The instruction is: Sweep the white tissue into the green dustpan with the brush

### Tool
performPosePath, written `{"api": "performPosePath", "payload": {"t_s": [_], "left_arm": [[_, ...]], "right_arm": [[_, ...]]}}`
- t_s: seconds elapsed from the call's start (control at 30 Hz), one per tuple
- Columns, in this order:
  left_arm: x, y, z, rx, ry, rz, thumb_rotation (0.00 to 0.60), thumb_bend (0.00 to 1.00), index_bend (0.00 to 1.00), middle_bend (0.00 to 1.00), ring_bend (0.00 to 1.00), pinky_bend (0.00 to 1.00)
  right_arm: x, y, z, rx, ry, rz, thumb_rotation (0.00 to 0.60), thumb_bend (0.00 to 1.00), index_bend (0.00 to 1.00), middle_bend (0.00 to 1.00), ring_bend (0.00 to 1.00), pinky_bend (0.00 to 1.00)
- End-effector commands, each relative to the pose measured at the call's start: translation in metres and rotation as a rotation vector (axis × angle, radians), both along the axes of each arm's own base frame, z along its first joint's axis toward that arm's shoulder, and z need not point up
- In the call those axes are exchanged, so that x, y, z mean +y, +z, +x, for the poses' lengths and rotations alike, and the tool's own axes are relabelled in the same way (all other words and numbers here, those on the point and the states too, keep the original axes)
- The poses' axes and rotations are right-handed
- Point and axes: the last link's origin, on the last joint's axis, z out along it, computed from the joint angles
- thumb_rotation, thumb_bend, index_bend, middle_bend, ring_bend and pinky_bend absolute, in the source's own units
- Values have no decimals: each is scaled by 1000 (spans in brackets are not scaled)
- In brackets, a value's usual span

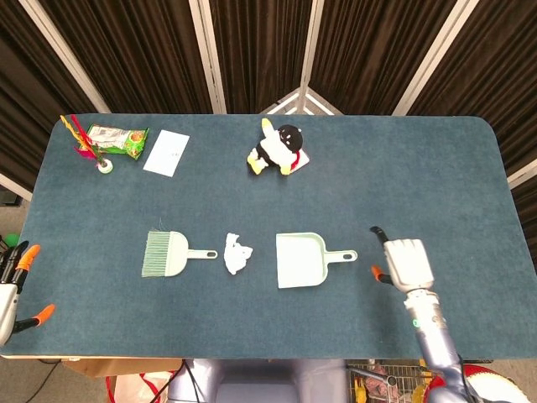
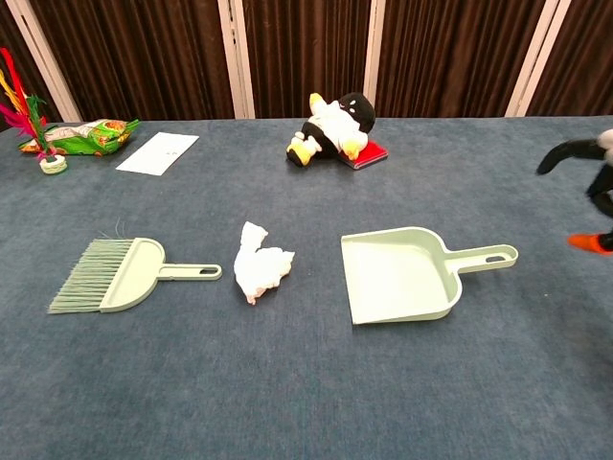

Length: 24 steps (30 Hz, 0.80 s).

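Dark curtains back blue table holding brush, dustpan.

Toy penguin, snack packet, white card, feather shuttlecock

Tissue between brush – dustpan

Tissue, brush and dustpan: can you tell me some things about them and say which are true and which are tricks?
1. The tissue lies between the brush and the dustpan. True.
2. The tissue is already in the dustpan. False: it lies on the table, left of the dustpan.
3. The right hand holds the dustpan. False: it is beside the dustpan's handle, holding nothing.
4. The brush's bristles point away from the tissue. True.
5. The left hand grips the brush. False: it is at the table's edge, far from the brush.
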Motion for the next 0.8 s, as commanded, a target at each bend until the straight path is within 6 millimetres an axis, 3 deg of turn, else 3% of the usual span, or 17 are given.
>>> {"api": "performPosePath", "payload": {"t_s": [0.03,0.47,0.8], "left_arm": [[0,0,0,-3,1,-4,600,0,0,0,0,0],[5,-2,-1,-12,15,-22,600,0,0,0,0,0],[5,-3,-1,-15,19,-25,600,0,0,0,0,0]], "right_arm": [[-9,-17,5,20,-1,24,600,291,311,847,856,742],[-23,-55,15,29,-15,64,600,317,361,849,858,742],[-25,-61,8,38,-41,70,600,317,388,849,858,742]]}}
